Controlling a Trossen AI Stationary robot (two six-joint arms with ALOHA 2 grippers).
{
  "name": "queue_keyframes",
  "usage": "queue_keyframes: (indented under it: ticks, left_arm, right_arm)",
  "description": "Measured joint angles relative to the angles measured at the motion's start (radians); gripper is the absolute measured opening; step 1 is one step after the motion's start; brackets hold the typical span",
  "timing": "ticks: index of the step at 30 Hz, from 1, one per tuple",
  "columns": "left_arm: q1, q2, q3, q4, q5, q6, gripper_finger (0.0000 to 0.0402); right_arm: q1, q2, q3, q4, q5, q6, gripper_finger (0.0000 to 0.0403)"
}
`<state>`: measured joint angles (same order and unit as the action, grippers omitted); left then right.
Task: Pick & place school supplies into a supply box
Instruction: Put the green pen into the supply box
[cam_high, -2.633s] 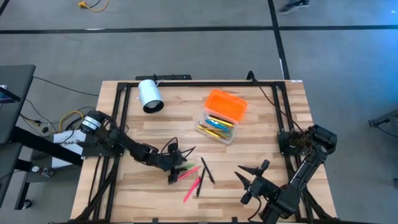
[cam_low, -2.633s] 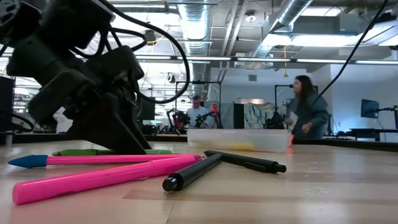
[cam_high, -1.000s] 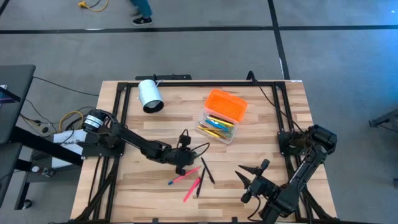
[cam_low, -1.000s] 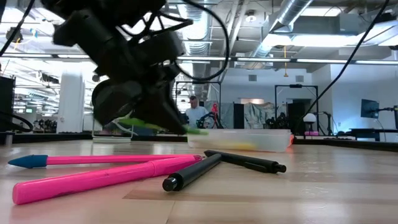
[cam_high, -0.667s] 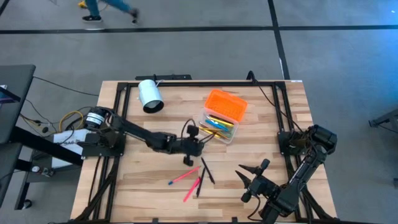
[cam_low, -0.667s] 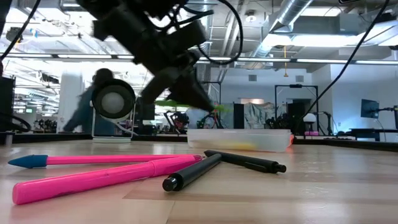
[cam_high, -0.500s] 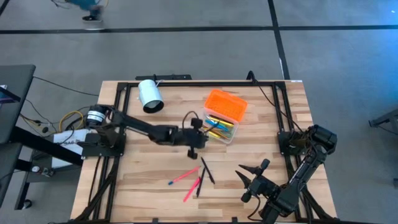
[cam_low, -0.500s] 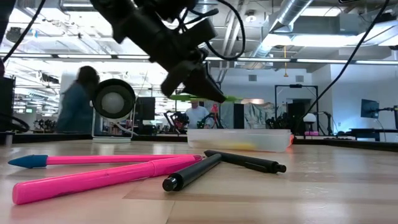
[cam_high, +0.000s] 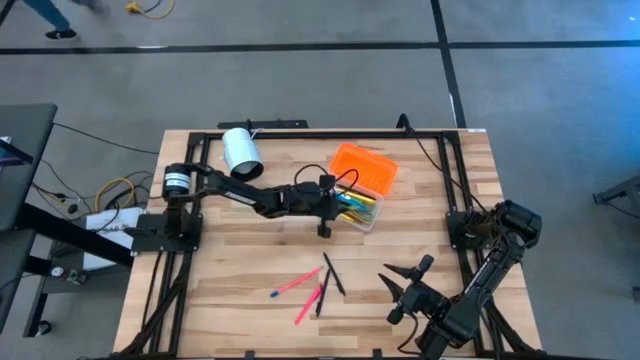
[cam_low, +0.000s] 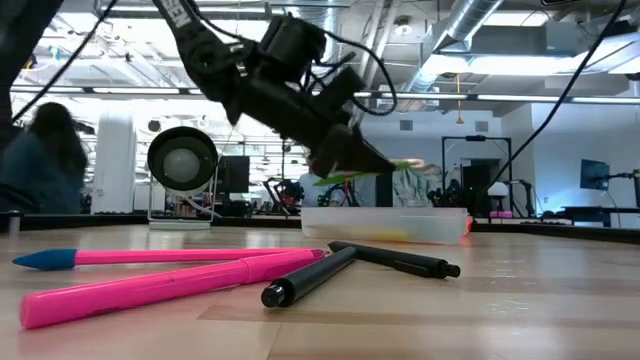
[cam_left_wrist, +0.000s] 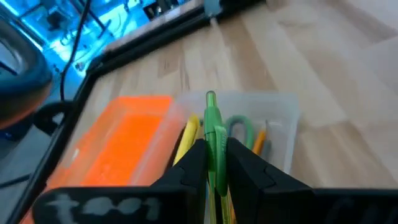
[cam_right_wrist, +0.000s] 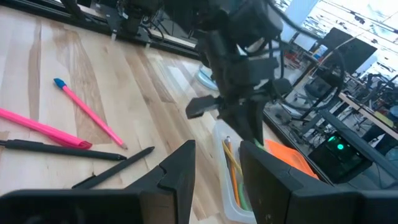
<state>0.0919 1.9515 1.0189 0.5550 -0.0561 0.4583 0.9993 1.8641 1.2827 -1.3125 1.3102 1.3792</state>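
Green pen (cam_left_wrist: 215, 134), thin, plastic, pinched between the fingers of the left gripper (cam_high: 330, 197) and held in the air over the near end of the supply box (cam_high: 354, 190), a clear plastic tray with a bright orange lid lying open beside it. Box sits right of table centre on the pale wooden table (cam_high: 250, 270). Inside the tray: yellow and orange pencils, plus green-handled scissors (cam_left_wrist: 239, 128). Left arm stretches across from the table's left side.

Left loose on the front of the table: two pink pens (cam_high: 297, 283), one with a blue cap, and two black pens (cam_high: 333, 274), crossed.

White cylinder (cam_high: 240, 153) lies on its side near the back left.

Right gripper (cam_high: 405, 283) waits at the front right, fingers spread, grasping nothing.

A person (cam_low: 38, 160) shows in the room behind.
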Motion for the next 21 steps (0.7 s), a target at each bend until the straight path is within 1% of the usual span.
queue_keyframes:
  ticks: [5,14,18,21]
  left_arm:
    - [0.022,0.033,0.021,0.004,-0.001,-0.024,0.0032]
    - [0.025,0.032,0.072,-0.012,0.023,-0.026,0.0032]
    - [0.033,0.032,0.073,-0.024,0.028,-0.049,0.0033]
    - [0.047,0.032,0.073,-0.023,0.069,-0.076,0.0047]
  right_arm:
    - [0.002,0.000,0.000,-0.003,-0.003,-0.001,0.0120]
    - [0.002,0.000,0.000,-0.011,-0.003,0.000,0.0120]
    - [0.002,0.000,0.000,-0.011,-0.003,0.001,0.0120]
    - [0.002,0.000,0.000,-0.011,-0.003,0.001,0.0120]
